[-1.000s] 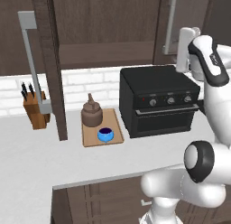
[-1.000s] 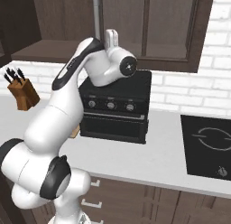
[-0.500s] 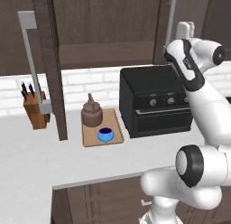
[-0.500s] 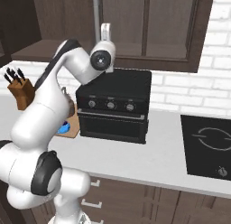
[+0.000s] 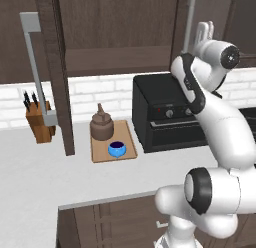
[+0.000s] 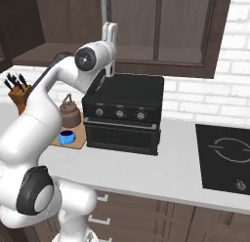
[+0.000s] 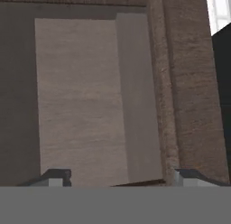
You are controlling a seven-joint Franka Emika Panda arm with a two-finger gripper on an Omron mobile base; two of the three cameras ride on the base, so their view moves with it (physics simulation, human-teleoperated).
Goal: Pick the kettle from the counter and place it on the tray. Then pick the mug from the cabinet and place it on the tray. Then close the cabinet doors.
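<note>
The tall dark brown framed cabinet doors [image 5: 55,67] with long vertical grey bar handles [image 5: 34,67] are what is left to deal with, and the white two-finger end effector [image 5: 204,31] is raised high by the right-hand one, its jaws spread wide and holding nothing; in the hand view the two dark tips sit well apart before the pale inner shelf wall of the dark brown wooden wall cupboard [image 7: 81,96]. Below it sits the black box-shaped oven [image 5: 167,114] on the pale grey-white desk [image 5: 45,177]. Further left, the flat light-wood tray [image 5: 129,142] already carries the squat dark-brown kettle [image 5: 102,126] and the small bright blue mug [image 5: 116,149]. The left door stands swung outward, edge-on. These doors should be stiff, hinged and fairly light; I would push on the flat frame or hook the rigid bar handle.
</note>
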